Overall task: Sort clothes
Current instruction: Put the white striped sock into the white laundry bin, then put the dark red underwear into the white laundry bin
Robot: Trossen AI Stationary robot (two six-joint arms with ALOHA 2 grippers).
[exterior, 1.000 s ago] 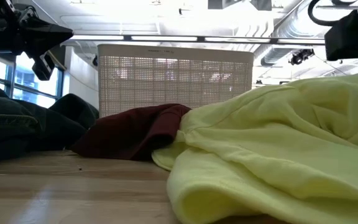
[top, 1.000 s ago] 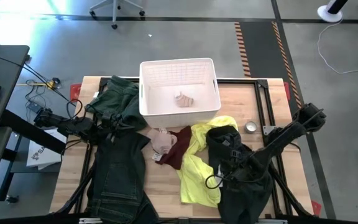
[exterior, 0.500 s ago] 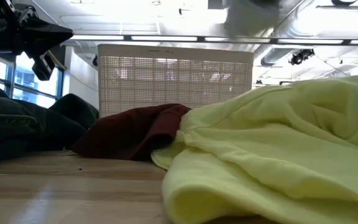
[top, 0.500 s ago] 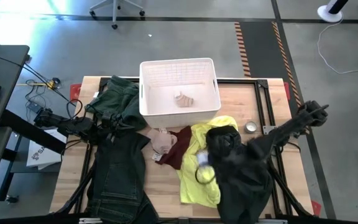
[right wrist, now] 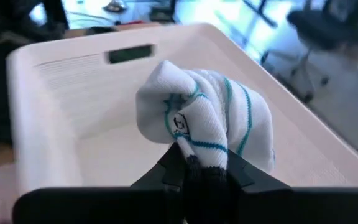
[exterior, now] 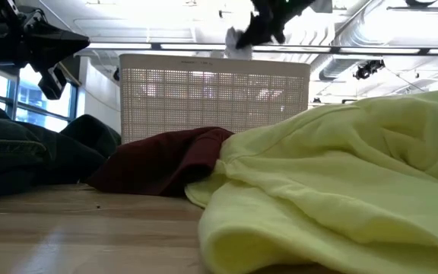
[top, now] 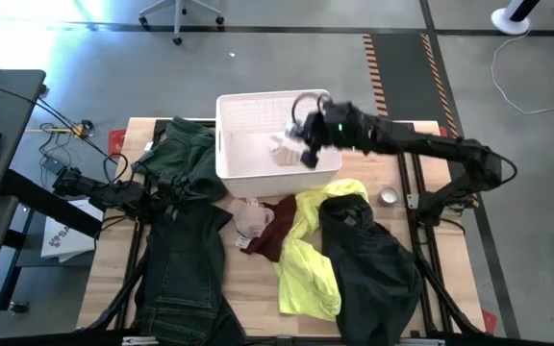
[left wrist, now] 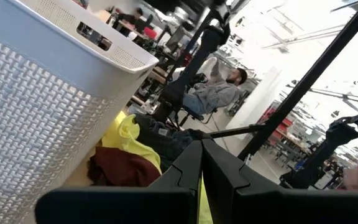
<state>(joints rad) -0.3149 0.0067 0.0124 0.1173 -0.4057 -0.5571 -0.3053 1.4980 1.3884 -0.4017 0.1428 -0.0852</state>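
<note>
My right gripper (top: 308,135) is above the white lattice basket (top: 227,135), shut on a balled white sock with teal stripes (right wrist: 197,115); it also shows in the low view (exterior: 238,39). A beige piece (top: 284,152) lies in the basket. On the table lie dark jeans (top: 176,279), a dark green garment (top: 176,154), a black one (top: 368,259), a yellow shirt (top: 306,255), a maroon piece (top: 272,235) and a beige-pink piece (top: 251,219). My left gripper (top: 176,192) waits shut at the table's left, over the dark clothes. My right gripper pinches the sock's bunched end (right wrist: 194,152) between its two fingers. The fingers reach in from the table's right side. The sock bulges out past the fingertips in a ball and is lifted clear, above the basket's inside.
A small round tin (top: 389,196) sits on the table right of the basket. Bare wood shows near the table's front between jeans and yellow shirt (top: 253,288). People sit in the room beyond the table in the left wrist view (left wrist: 213,93).
My right gripper has gone up from the yellow and black clothes at the near right and swung fast toward the far edge to above the basket, carrying the white sock clear of the table. The yellow shirt's near edge has shifted a little.
</note>
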